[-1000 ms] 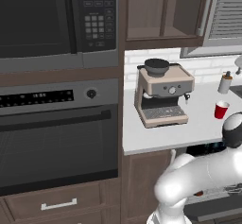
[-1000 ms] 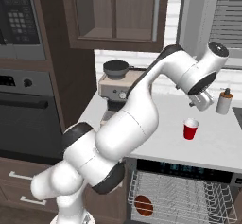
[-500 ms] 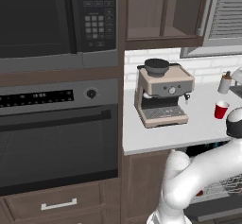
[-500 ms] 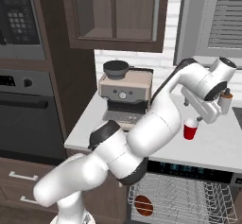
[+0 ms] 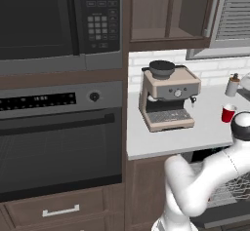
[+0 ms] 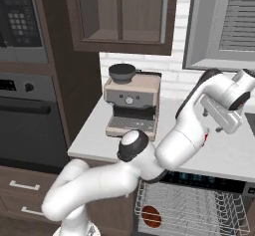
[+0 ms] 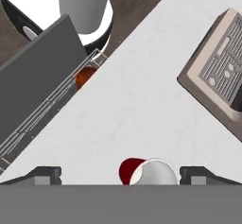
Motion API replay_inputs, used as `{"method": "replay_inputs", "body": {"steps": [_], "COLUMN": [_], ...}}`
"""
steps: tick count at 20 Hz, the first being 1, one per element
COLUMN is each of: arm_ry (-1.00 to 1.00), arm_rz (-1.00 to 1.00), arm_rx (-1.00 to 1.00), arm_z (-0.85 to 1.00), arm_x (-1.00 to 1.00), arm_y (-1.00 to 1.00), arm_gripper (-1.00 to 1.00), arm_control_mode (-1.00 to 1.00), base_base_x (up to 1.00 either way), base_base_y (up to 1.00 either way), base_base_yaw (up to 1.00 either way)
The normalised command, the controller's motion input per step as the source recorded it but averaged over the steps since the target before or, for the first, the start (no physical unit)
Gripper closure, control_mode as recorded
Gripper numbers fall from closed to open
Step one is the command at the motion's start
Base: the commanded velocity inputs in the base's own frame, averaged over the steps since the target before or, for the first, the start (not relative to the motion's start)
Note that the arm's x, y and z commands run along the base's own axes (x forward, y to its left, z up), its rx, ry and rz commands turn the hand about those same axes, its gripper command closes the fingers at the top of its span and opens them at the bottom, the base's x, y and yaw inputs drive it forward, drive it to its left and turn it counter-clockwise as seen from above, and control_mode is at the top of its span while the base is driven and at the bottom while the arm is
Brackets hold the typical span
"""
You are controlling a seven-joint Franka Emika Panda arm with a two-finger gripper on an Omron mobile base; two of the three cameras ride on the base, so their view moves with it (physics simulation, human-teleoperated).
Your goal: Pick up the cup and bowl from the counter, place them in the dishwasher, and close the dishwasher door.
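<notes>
The red cup (image 7: 149, 172) with its whitish inside stands upright on the light counter (image 7: 142, 100). My gripper (image 7: 120, 176) hangs above it, open, and the cup sits between the fingertips, nearer the right one (image 7: 198, 175). From the left base the cup (image 5: 227, 113) stands right of the coffee machine. From the right base my forearm covers the cup, leaving a red sliver (image 6: 205, 139). The dishwasher (image 6: 194, 210) is open below the counter, its wire rack pulled out. A round red-brown thing (image 6: 151, 216) that looks like the bowl lies in the rack.
A beige coffee machine (image 5: 168, 96) stands at the counter's left end. A pale pump bottle (image 5: 233, 85) is at the back right. The black oven (image 5: 58, 142) and a microwave fill the left wall. The dishwasher's grey door (image 7: 42, 67) lies open beside the rack.
My arm has swung right and down over the counter, so the hand now hangs over the cup. The jaws stayed open. The cup has not moved.
</notes>
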Motion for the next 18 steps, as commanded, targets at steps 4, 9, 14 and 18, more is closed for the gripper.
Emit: {"method": "replay_inputs", "body": {"steps": [4,9,14,18], "arm_ry": [0.07,0.1,0.05,0.0], "arm_rz": [0.05,0.0,0.0,0.0], "arm_rx": [0.04,0.0,0.0,0.0], "arm_z": [-0.43,-0.61,-0.5,-0.13], "arm_x": [0.12,0.0,0.06,0.34], "arm_y": [-0.09,0.0,0.0,0.0], "arm_gripper": [-1.0,-1.0,-1.0,-1.0], "arm_control_mode": [-1.0,-1.0,-1.0,-1.0], "base_base_x": [0.0,0.0,0.0,0.0], "base_base_y": [0.0,0.0,0.0,0.0], "base_base_yaw": [0.0,0.0,0.0,0.0]}}
